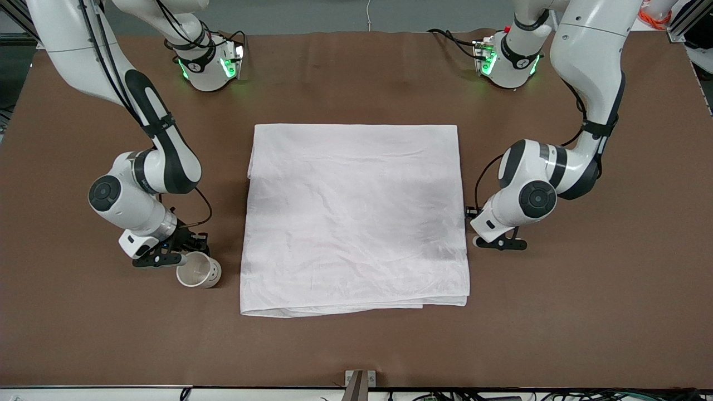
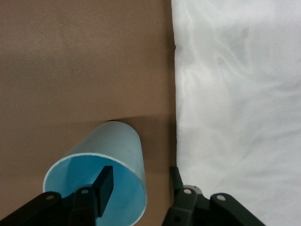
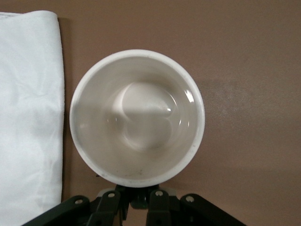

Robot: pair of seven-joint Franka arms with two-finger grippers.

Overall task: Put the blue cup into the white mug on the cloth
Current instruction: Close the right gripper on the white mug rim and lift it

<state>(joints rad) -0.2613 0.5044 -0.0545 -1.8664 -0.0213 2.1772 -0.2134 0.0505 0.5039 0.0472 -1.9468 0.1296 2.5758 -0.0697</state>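
The white mug is on the brown table beside the cloth, at the right arm's end, and looks slightly tilted. My right gripper is shut on its handle; the right wrist view looks straight into the empty mug above the gripper. The blue cup stands on the table just off the cloth's edge at the left arm's end. My left gripper is open, one finger inside the cup and the other outside, clear of its wall. In the front view the left hand hides the cup.
The cloth lies flat in the middle of the brown table, with nothing on it. Its edge also shows in the right wrist view. Both arm bases stand along the table's edge farthest from the front camera.
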